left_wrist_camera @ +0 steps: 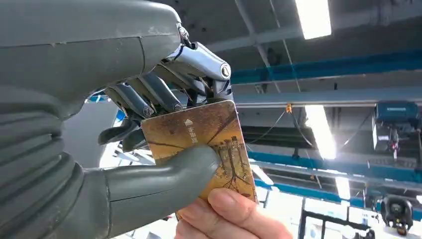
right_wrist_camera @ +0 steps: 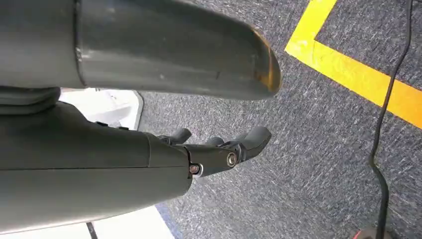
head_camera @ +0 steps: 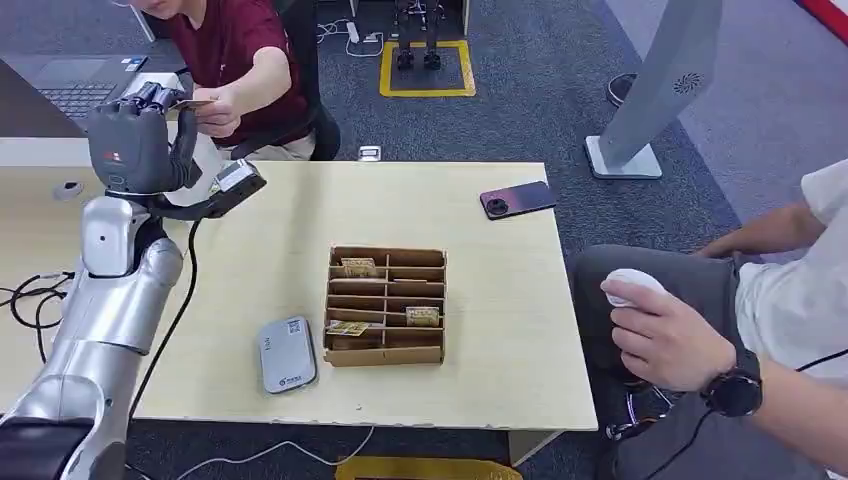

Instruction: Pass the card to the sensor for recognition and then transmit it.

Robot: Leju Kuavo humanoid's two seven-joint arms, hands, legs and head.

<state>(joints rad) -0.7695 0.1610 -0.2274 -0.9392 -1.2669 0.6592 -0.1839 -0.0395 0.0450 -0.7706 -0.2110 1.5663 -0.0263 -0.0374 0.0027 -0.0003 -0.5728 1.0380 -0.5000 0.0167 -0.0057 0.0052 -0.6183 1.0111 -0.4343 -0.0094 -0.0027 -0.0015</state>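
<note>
Card handover above the table's far-left corner.
The left hand (left_wrist_camera: 164, 124) pinches the brown card (left_wrist_camera: 199, 144) while a person's hand (head_camera: 220, 108) grips its other end; the left wrist view shows the person's thumb (left_wrist_camera: 234, 206) on it. The right hand (right_wrist_camera: 219, 149) hangs over carpet, fingers apart, empty.

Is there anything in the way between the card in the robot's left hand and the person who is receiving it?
Nothing visible stands between them. The left hand holds the card with thumb and fingers, and the person's hand already grips its free end, so the card bridges both hands directly.
</note>
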